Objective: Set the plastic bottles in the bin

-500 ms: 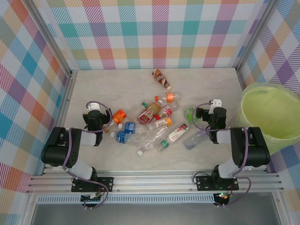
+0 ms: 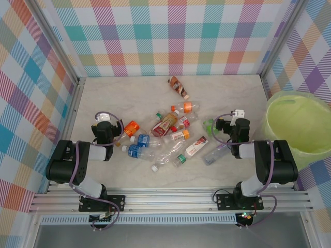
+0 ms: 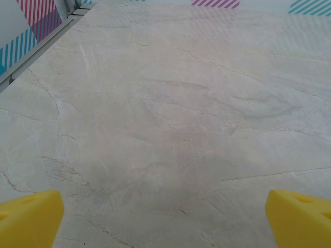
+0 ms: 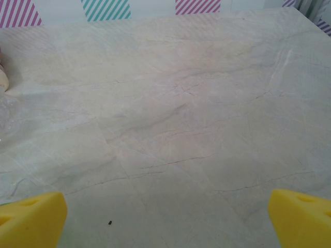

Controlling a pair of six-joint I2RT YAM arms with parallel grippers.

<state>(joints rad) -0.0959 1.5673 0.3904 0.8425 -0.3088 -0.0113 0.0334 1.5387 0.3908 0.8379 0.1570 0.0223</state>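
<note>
Several plastic bottles lie scattered in the middle of the marble table, among them a brown one (image 2: 178,87) farthest back, a red-labelled one (image 2: 165,124), an orange one (image 2: 131,128), a blue-labelled one (image 2: 139,147) and a clear one (image 2: 214,153). The pale yellow-green bin (image 2: 300,126) stands at the right edge, with nothing visible inside. My left gripper (image 2: 103,120) rests low, left of the pile, and my right gripper (image 2: 235,116) rests right of it. In the wrist views both the left gripper (image 3: 165,222) and the right gripper (image 4: 165,219) are open over bare table, nothing between their yellow fingertips (image 3: 28,219).
Plaid walls close the table (image 2: 129,98) at the back and both sides, with a metal post (image 2: 77,98) on the left. A bit of clear bottle plastic (image 4: 4,111) shows at the left edge of the right wrist view. The bin sits beyond the table's right border.
</note>
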